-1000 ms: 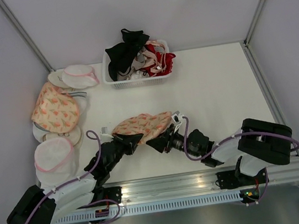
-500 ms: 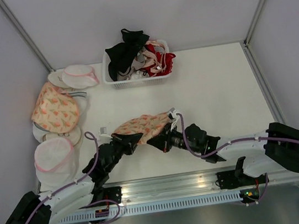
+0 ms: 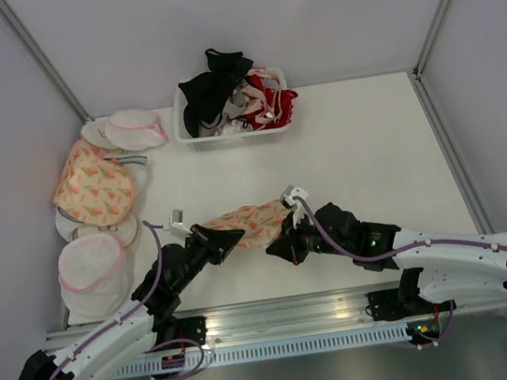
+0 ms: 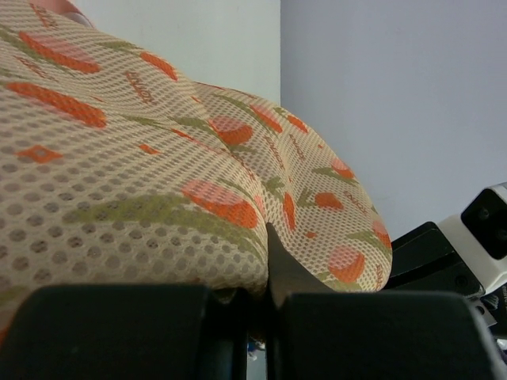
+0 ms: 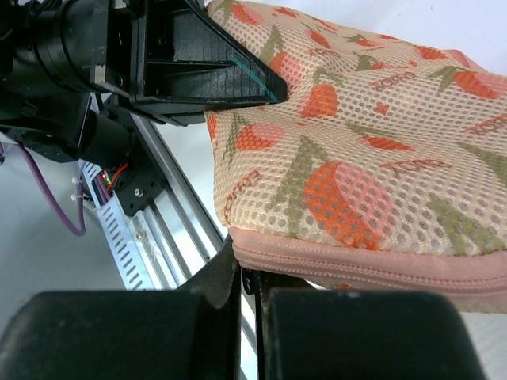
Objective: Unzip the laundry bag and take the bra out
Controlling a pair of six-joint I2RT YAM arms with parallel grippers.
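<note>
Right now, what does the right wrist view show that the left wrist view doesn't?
Only the right wrist view shows the pink zipper rim of the laundry bag, the left gripper pinching the fabric, and the table-edge rail. Only the left wrist view shows the bag's humped top against the wall and part of the right arm. Both show the leaf-print mesh close up.

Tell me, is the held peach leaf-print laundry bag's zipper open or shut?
Shut where visible: the pink zipper rim of the peach leaf-print mesh laundry bag runs closed; elsewhere, cannot tell.
</note>
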